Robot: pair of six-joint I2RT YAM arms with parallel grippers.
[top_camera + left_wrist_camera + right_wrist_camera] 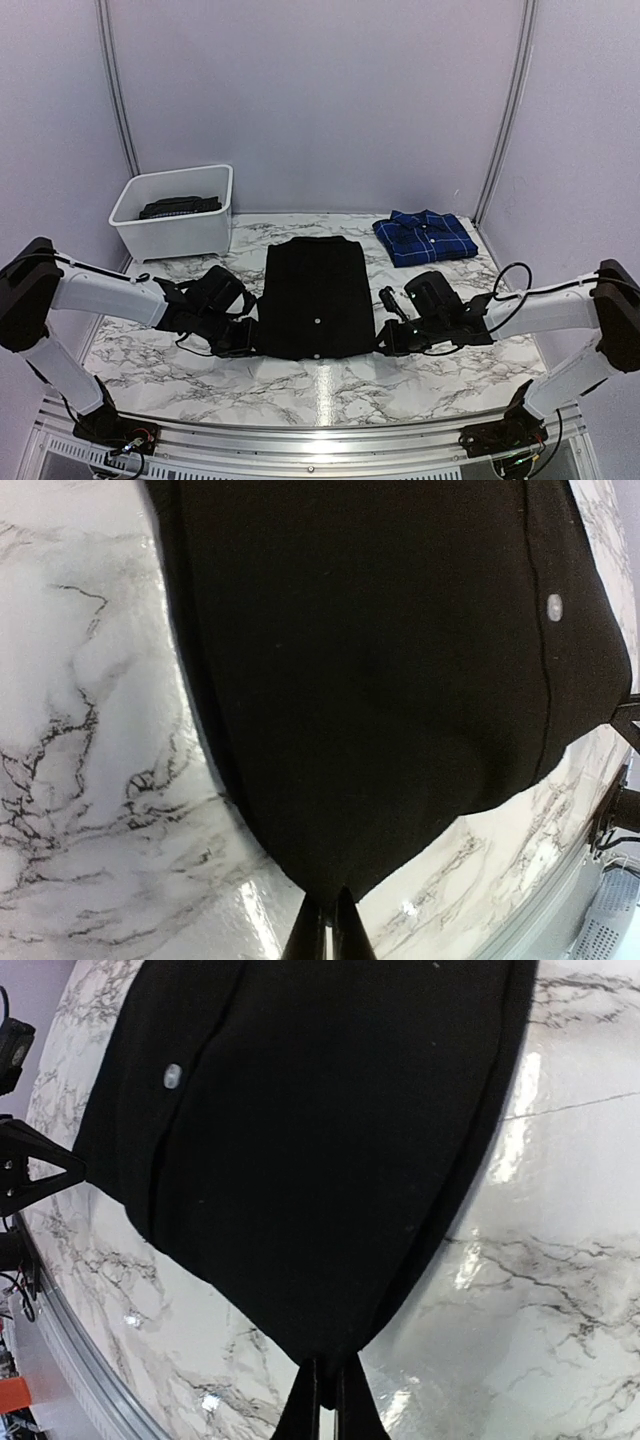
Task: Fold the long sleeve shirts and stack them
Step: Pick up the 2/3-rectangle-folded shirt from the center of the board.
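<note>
The black shirt (315, 298) lies flat in the middle of the table, folded to a narrow rectangle with its sleeves tucked in. My left gripper (250, 345) is shut on its near left corner, and the black cloth (380, 680) fills the left wrist view down to the gripper (328, 905). My right gripper (383, 343) is shut on the near right corner, seen in the right wrist view (330, 1370) with the black cloth (310, 1140) above it. The blue plaid shirt (425, 236) lies folded at the back right.
A white plastic bin (175, 210) stands at the back left with dark cloth (180, 206) in it. The table's metal front edge (320, 432) runs between the arm bases. The marble table top (160, 365) shows on both sides of the black shirt.
</note>
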